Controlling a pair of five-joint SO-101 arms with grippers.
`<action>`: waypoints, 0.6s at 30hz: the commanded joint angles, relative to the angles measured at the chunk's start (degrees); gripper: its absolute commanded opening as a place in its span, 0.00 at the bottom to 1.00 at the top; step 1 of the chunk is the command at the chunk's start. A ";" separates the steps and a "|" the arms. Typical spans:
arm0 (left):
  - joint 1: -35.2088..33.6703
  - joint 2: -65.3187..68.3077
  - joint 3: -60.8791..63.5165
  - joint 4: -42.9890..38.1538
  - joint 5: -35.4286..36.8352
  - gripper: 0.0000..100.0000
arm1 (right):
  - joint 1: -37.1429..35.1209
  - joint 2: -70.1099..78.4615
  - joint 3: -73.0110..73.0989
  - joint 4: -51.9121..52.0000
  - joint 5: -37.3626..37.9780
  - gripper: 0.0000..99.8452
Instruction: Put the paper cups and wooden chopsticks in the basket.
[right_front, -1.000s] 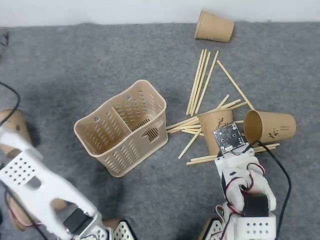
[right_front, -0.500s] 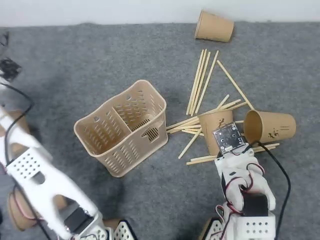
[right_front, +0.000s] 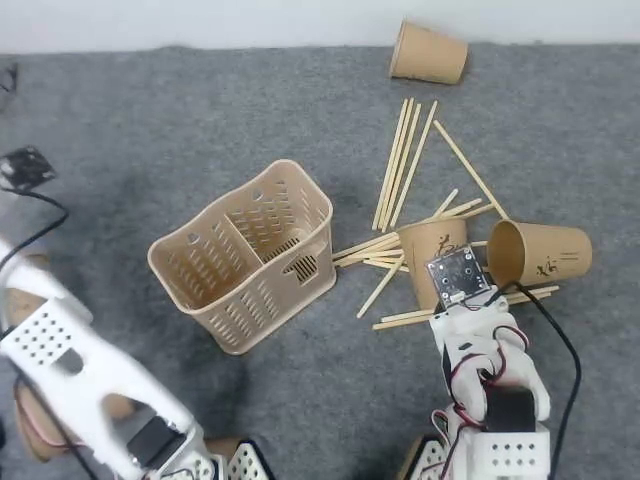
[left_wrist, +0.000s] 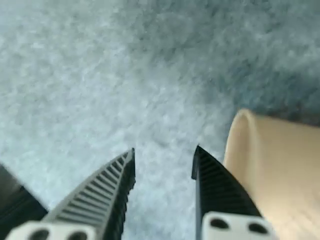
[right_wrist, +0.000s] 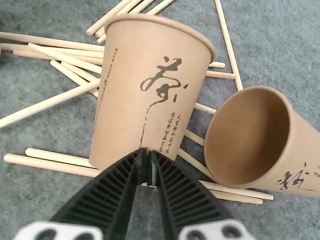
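We are holding our right gripper (right_wrist: 145, 156), jaws pressed together and gripping nothing, at the near end of a printed paper cup (right_wrist: 150, 85) among wooden chopsticks (right_wrist: 50, 100). It needs opening wide before closing around the cup. Our left gripper (left_wrist: 162, 160) is hovering open beside a second paper cup (left_wrist: 270, 160). Farther off, the basket (right_front: 245, 255) is sitting unfilled.

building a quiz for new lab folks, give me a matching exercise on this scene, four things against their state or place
1 basket
2 left gripper
3 right gripper
4 far cup

A shut, tips at a printed cup
B lying at the carpet's back edge
C open above carpet
D empty, split in two compartments

Pairs: 1-D, 2-C, 3-A, 4-B
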 joint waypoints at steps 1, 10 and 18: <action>-0.97 -8.44 1.36 1.93 -0.70 0.19 | 0.04 0.13 -0.18 -0.84 -0.09 0.01; -0.44 -25.58 22.11 -2.11 -0.09 0.19 | 0.04 0.13 -0.26 -0.84 -0.09 0.01; -0.97 -21.71 29.58 -19.96 11.52 0.19 | 0.13 0.13 -0.18 -0.40 -0.09 0.01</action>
